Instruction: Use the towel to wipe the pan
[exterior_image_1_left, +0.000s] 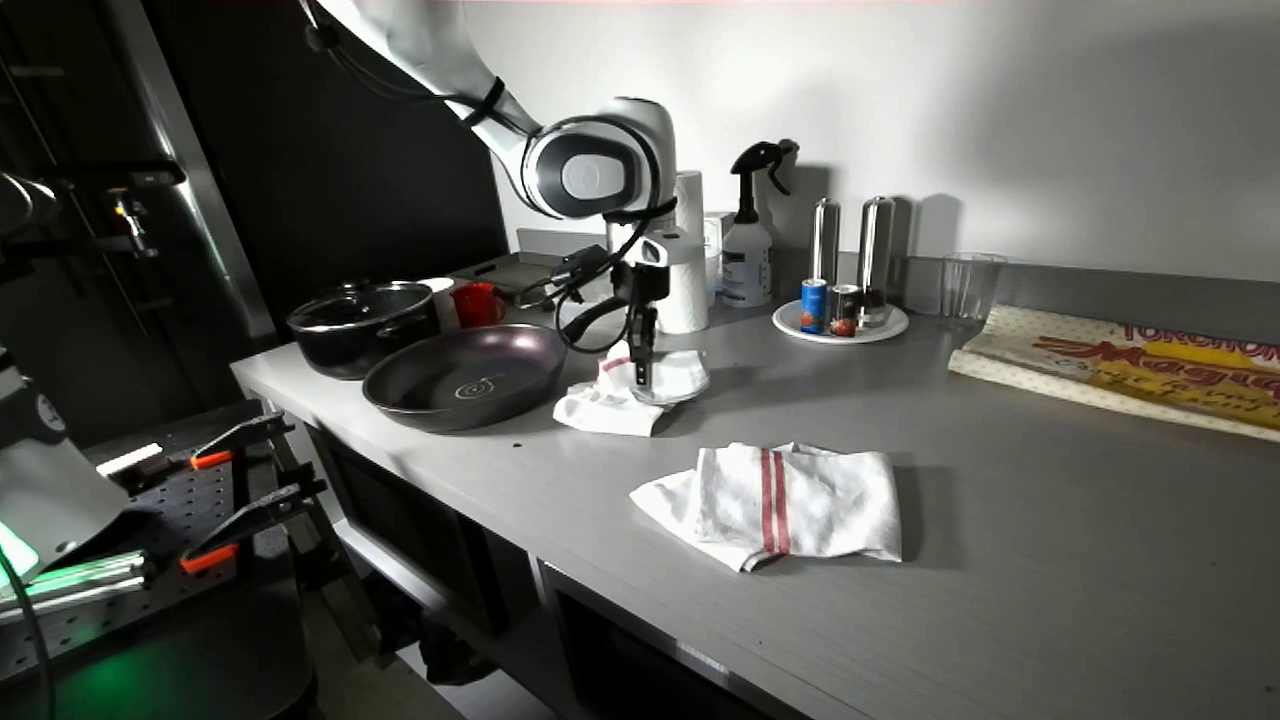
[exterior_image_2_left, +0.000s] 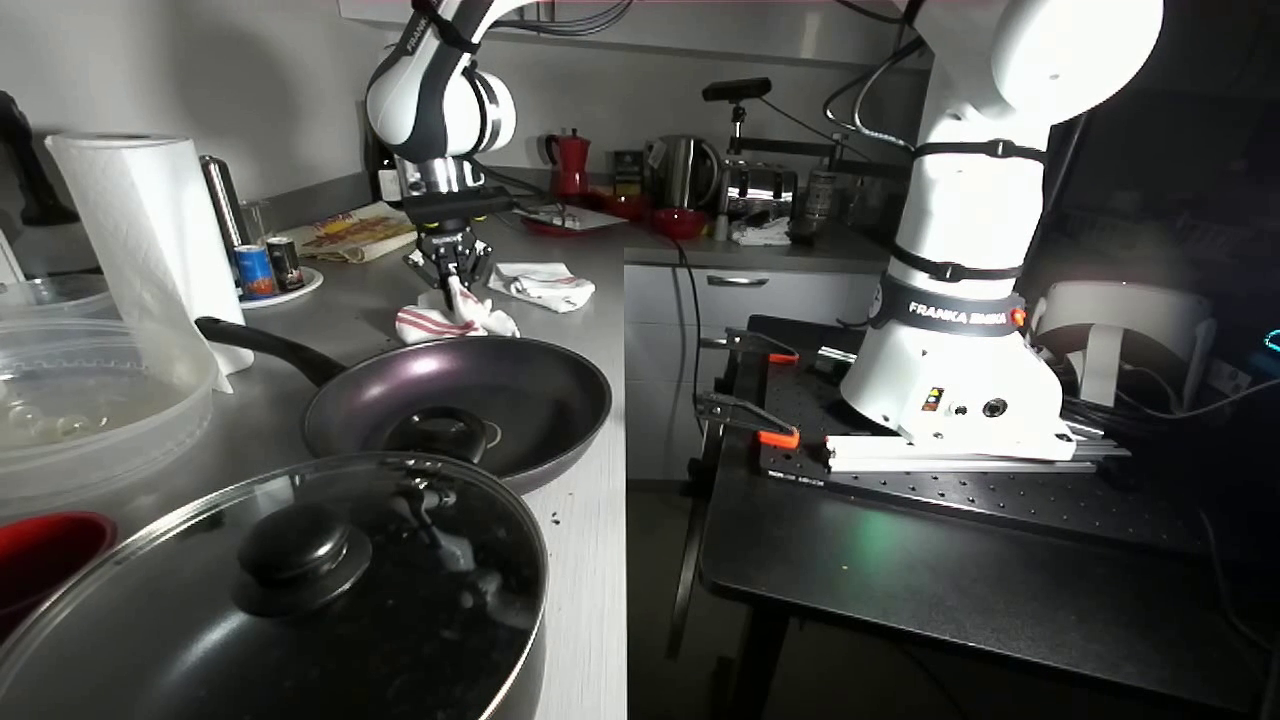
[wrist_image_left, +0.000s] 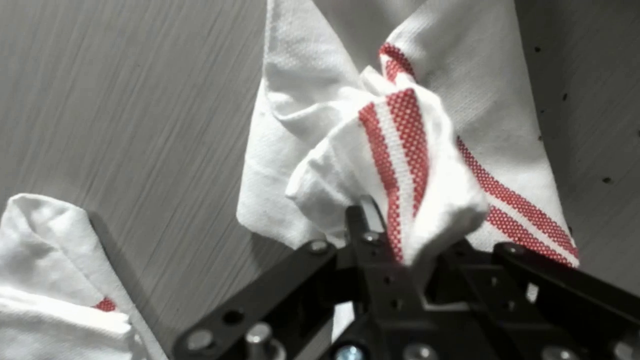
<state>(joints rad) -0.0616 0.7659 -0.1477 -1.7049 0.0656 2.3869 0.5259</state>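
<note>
A white towel with red stripes lies crumpled on the counter beside the pan; it shows in both exterior views (exterior_image_1_left: 605, 410) (exterior_image_2_left: 425, 322) and in the wrist view (wrist_image_left: 480, 90). My gripper (exterior_image_1_left: 643, 375) (exterior_image_2_left: 452, 278) points down over this towel. In the wrist view the gripper (wrist_image_left: 407, 235) is shut on a bunched fold of it, and the fold hides the right fingertip. The rest of the towel appears to lie on the counter. The dark pan (exterior_image_1_left: 465, 385) (exterior_image_2_left: 520, 395) sits upright next to the towel, its inside facing up.
A second striped towel (exterior_image_1_left: 800, 500) (exterior_image_2_left: 545, 287) (wrist_image_left: 45, 280) lies nearby. A lidded pot (exterior_image_1_left: 350, 335) (exterior_image_2_left: 400, 590) stands by the pan. A paper towel roll (exterior_image_2_left: 165, 240), a spray bottle (exterior_image_1_left: 746, 260) and a plate with cans (exterior_image_1_left: 885, 330) stand towards the wall. The counter's front edge (exterior_image_1_left: 480, 530) is close to the pan.
</note>
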